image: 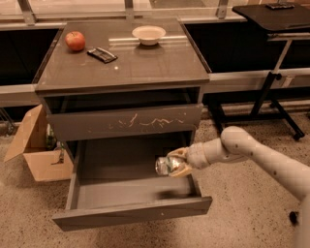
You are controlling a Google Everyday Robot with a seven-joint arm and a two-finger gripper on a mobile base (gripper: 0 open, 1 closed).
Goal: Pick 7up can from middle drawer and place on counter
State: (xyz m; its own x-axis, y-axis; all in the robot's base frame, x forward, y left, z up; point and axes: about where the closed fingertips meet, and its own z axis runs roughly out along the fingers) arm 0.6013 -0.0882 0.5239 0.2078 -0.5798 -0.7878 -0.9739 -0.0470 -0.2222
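The 7up can (165,165), green and silver with its shiny end facing left, lies on its side in my gripper (175,163). My gripper is shut on the can and holds it a little above the floor of the open middle drawer (131,212), near the drawer's right side. My pale arm (242,150) reaches in from the right. The counter (145,63) is the glossy grey-brown top of the cabinet, above.
On the counter lie a red apple (75,40), a dark flat packet (102,54) and a white bowl (148,34). A scratched drawer front (126,122) sits above the open drawer. A cardboard box (36,145) stands at the left, a black table (271,14) at the right.
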